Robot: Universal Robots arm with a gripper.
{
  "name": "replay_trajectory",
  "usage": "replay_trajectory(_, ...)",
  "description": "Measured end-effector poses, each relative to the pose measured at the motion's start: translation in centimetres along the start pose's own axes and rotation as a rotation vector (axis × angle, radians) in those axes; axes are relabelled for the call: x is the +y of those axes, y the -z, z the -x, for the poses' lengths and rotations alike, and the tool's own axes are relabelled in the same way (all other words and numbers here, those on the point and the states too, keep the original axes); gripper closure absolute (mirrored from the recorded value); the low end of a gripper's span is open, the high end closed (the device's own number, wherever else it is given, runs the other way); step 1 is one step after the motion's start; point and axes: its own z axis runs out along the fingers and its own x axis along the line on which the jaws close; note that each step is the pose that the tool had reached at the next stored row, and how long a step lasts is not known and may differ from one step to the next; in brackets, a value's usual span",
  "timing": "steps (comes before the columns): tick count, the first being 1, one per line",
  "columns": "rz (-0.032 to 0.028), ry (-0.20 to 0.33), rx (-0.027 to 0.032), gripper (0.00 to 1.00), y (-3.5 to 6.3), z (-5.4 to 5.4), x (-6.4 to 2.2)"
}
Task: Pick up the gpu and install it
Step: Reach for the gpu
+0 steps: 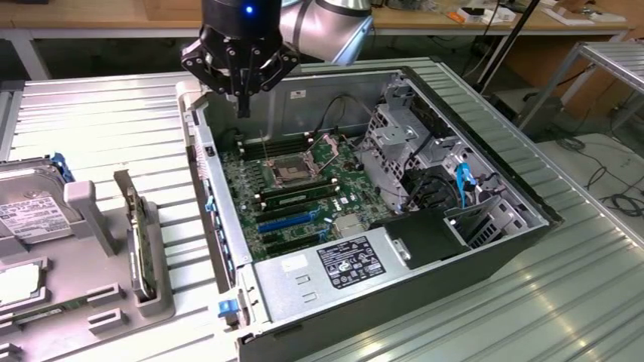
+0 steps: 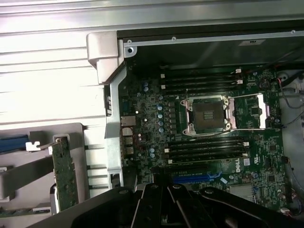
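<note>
End effector (image 1: 243, 105) pressed together, empty, upper middle of exterior view. Gpu (image 1: 134, 234) well apart, lower left, on edge, long side running top-to-bottom.

The exterior view looks down at a slant, from well back, onto the open grey metal computer case (image 1: 342, 90) lying on the ribbed silver table (image 1: 101, 113). The wrist view, mounted above the black gripper (image 1: 243, 102), faces straight down from closer in. Both views share the green motherboard (image 1: 337, 197) (image 2: 152, 109) and the case's rear wall.
</note>
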Motion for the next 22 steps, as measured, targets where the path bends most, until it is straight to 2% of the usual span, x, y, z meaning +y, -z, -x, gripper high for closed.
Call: replay_trajectory(22, 0.0, 0.0, 0.0, 0.89, 0.08, -3.1, -0.23)
